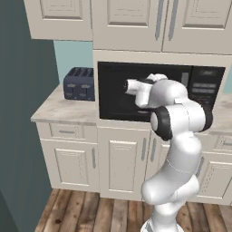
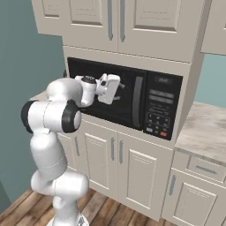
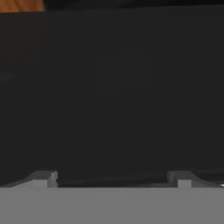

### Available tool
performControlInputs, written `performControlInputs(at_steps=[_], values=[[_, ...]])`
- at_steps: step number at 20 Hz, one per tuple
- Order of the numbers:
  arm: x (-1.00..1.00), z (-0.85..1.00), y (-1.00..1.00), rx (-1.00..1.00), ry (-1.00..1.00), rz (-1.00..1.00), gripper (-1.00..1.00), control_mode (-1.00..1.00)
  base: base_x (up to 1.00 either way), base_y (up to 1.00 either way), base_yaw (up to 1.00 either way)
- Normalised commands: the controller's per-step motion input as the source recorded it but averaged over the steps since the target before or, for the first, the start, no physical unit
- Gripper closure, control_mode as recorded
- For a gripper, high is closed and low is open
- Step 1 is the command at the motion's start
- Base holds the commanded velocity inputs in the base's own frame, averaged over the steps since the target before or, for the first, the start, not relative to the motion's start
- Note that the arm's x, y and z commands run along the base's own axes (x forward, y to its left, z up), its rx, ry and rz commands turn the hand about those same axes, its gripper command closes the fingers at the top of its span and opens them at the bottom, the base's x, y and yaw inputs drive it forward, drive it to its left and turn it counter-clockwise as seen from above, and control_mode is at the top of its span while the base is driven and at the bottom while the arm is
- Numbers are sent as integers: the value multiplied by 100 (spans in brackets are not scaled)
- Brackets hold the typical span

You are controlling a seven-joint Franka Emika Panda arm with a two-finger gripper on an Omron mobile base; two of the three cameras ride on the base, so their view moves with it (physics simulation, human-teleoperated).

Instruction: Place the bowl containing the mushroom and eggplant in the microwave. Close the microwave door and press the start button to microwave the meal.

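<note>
My fingers (image 3: 116,178) are spread wide with nothing between them, pressed up close to the dark glass of the microwave door (image 2: 106,95). In the right base view the door looks flush with the microwave (image 2: 128,99), its long handle (image 2: 138,102) standing upright just left of the keypad panel (image 2: 161,111). The red button (image 2: 163,134) sits at the bottom of that panel, well off to the side of my hand.

What could go wrong: I judge the door shut, but if it is not latched, the start press will do nothing. My hand also has to travel sideways past the handle to reach the panel; a low sweep could snag on it and tug the door open. Fingers spread this wide could hit two keys at once, or the wrong one.

Hard to tell: the bowl, the mushroom and the eggplant are presumably behind the dark glass, which shows nothing inside from any side. My own arm covers much of the door in the left base view. The hand view gives me flat black glass and an orange sliver (image 3: 22,5) in one corner that I cannot identify. The toaster (image 1: 79,84) stands on the surface (image 1: 61,111) beside the microwave.
</note>
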Motion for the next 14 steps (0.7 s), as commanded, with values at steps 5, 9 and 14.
performControlInputs(at_steps=[5,9,14], values=[[-95,21,5,-5,0,55,-100,-100,0,0,0],[-100,0,0,-3,0,56,-100,-100,0,0,0],[-100,30,0,5,4,34,-100,-100,0,0,0]])
